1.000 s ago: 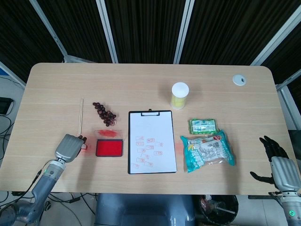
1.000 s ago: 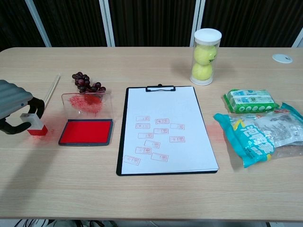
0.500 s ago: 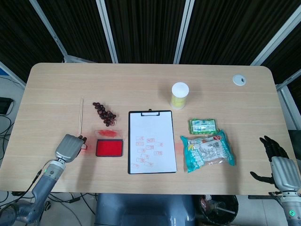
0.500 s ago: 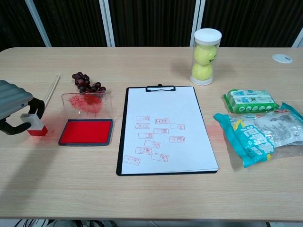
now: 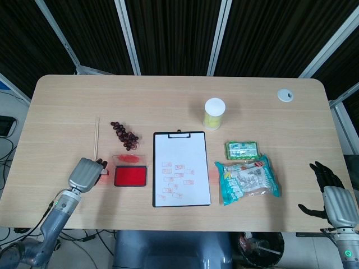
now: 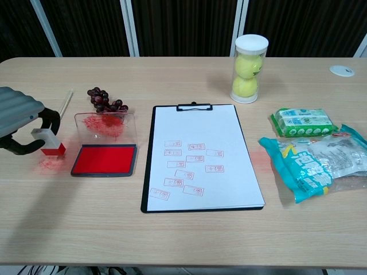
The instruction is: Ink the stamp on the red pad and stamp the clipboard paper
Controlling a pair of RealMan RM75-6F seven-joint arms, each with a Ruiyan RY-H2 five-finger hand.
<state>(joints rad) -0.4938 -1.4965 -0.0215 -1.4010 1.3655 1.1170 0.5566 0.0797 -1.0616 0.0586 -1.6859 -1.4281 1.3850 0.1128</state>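
My left hand (image 6: 20, 123) (image 5: 86, 174) holds a small stamp (image 6: 51, 143) with a clear top and red base, lifted slightly above the table just left of the red ink pad (image 6: 104, 160) (image 5: 130, 176). The pad's clear lid (image 6: 105, 125) lies open behind it, smeared red. The black clipboard (image 6: 200, 157) (image 5: 181, 168) lies at the table's middle; its white paper carries several red stamp marks in its lower half. My right hand (image 5: 331, 193) hangs open over the table's right front corner, seen only in the head view.
A bunch of dark grapes (image 6: 105, 100) and a wooden stick (image 5: 96, 138) lie behind the pad. A tube of tennis balls (image 6: 249, 69) stands behind the clipboard. A green packet (image 6: 304, 121) and a teal snack bag (image 6: 318, 162) lie to the right. A white disc (image 5: 286, 94) sits far right.
My left hand has lifted the stamp off the table and shifted it slightly right toward the ink pad, uncovering a faint red smudge. The right hand has not moved.
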